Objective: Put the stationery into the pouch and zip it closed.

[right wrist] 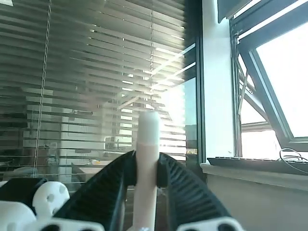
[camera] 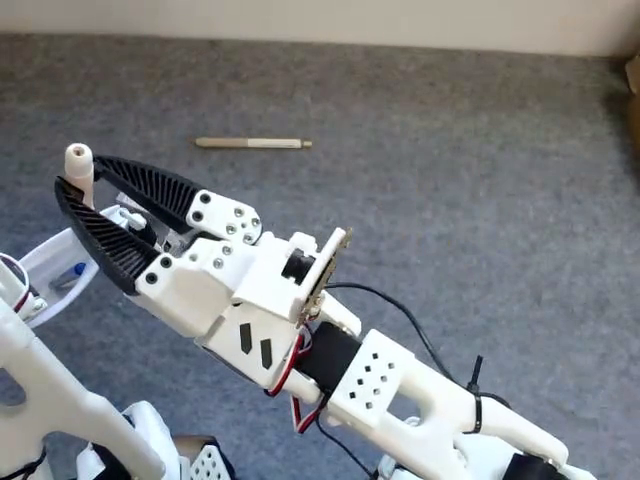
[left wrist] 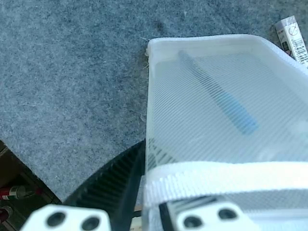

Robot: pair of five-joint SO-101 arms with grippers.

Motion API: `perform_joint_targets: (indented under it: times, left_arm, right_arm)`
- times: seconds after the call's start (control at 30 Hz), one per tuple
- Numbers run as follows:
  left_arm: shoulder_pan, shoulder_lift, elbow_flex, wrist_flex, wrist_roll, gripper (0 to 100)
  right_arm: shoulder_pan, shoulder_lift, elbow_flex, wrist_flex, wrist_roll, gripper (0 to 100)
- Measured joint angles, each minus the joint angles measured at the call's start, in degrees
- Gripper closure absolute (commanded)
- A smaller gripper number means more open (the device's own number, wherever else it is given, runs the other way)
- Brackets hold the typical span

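Observation:
My right gripper (camera: 78,183) is raised above the table's left side, tilted upward and shut on a white stick (camera: 79,160). In the right wrist view the white stick (right wrist: 147,159) stands upright between the black fingers (right wrist: 103,192). Below it lies the translucent white pouch (camera: 52,262), with a blue pen (camera: 70,273) inside. My left gripper (left wrist: 153,204) is shut on the pouch (left wrist: 221,110) at its woven edge band, and the blue pen (left wrist: 226,103) shows through the mesh. A beige pen (camera: 253,143) lies on the carpet farther back.
Grey carpet (camera: 480,180) covers the table, with free room to the right. A small white wrapped item (left wrist: 292,38) lies just beyond the pouch's far corner. The left arm's white link (camera: 40,390) crosses the near left corner.

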Motion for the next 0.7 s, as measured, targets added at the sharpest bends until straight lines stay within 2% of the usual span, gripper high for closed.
perform_joint_targets:
  times: [0.2, 0.47, 0.7]
  left_arm:
    - [0.00, 0.00, 0.00, 0.00, 0.00, 99]
    - [0.00, 0.00, 0.00, 0.00, 0.00, 99]
    - [0.00, 0.00, 0.00, 0.00, 0.00, 99]
  right_arm:
    - [-1.49, 2.46, 0.44, -0.70, 0.00, 99.3]
    - [-1.58, 14.15, 0.44, -8.62, 0.00, 99.3]
    - [-1.67, 15.65, 0.44, -9.41, -2.02, 99.3]
